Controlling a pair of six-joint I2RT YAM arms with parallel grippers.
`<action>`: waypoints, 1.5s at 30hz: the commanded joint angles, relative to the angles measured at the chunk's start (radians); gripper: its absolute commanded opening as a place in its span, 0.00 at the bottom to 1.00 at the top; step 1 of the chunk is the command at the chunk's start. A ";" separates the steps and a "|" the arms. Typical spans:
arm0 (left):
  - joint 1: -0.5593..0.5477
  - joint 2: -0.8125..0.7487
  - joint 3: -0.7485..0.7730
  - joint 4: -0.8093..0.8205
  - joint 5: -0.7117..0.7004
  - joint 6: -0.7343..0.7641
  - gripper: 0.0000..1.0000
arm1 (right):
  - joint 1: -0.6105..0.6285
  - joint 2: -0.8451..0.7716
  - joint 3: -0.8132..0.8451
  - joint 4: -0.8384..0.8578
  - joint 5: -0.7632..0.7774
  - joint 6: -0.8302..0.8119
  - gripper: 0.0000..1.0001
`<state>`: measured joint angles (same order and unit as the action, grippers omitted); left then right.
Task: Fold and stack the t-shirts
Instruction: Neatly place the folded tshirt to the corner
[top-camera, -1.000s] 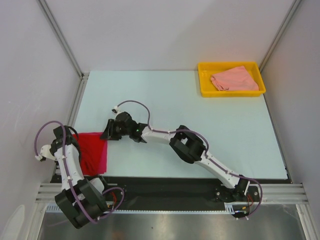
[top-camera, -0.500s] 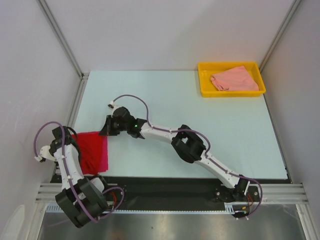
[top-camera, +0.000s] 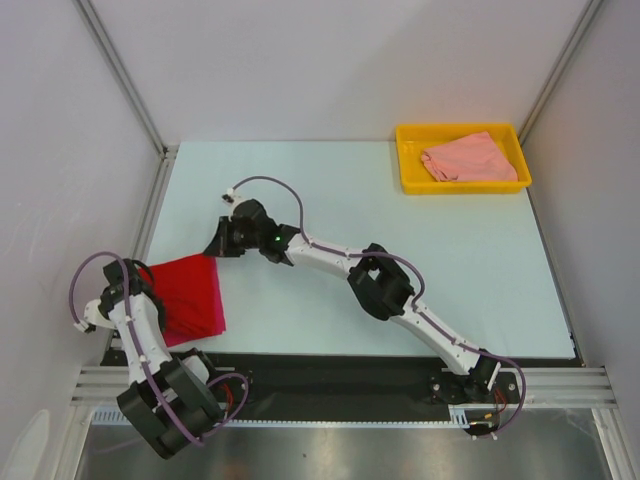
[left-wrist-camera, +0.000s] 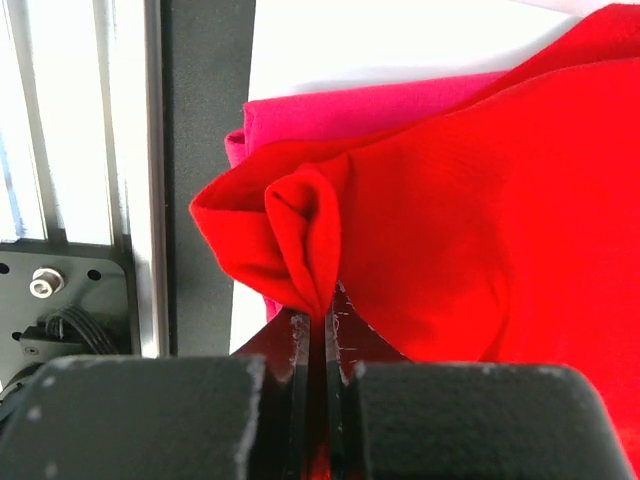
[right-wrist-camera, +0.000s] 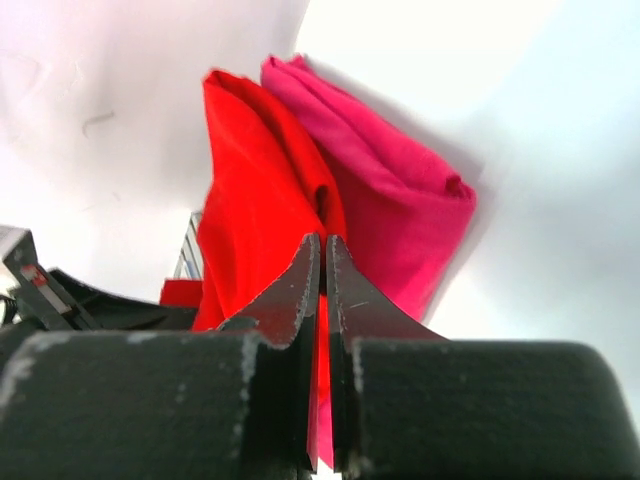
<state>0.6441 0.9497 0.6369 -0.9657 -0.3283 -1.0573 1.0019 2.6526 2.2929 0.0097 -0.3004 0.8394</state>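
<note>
The bright red t-shirt (top-camera: 185, 295) lies at the near left of the table on top of the magenta t-shirt (top-camera: 217, 305), of which only a thin edge shows. My left gripper (top-camera: 143, 277) is shut on a bunched fold at the red shirt's near-left corner (left-wrist-camera: 300, 235), with the magenta shirt (left-wrist-camera: 400, 100) below it. My right gripper (top-camera: 212, 250) is shut on the red shirt's far edge (right-wrist-camera: 250, 170), beside the folded magenta shirt (right-wrist-camera: 390, 210). The pale salmon t-shirt (top-camera: 468, 158) lies crumpled in the yellow tray.
The yellow tray (top-camera: 408, 160) stands at the far right corner of the table. A metal rail and black strip (left-wrist-camera: 190, 150) run along the table's left edge close to my left gripper. The right arm (top-camera: 380, 285) stretches across the table's middle.
Both grippers stay shut on the red shirt. The right gripper has moved a little farther back, the left arm a little nearer, and the red cloth now spreads further right over the magenta shirt.
</note>
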 joint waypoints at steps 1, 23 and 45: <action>0.017 -0.038 0.027 -0.042 0.008 -0.010 0.00 | -0.020 0.021 0.112 0.024 -0.008 0.004 0.00; 0.019 -0.065 -0.031 -0.088 0.035 -0.072 0.49 | -0.040 0.109 0.178 0.029 -0.034 0.038 0.06; -0.058 -0.039 0.281 -0.127 -0.060 -0.013 0.94 | -0.143 -0.327 -0.201 -0.324 -0.097 -0.243 0.61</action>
<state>0.5991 0.9077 0.9329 -1.2407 -0.4038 -1.1843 0.8623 2.4557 2.2013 -0.3088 -0.3443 0.6460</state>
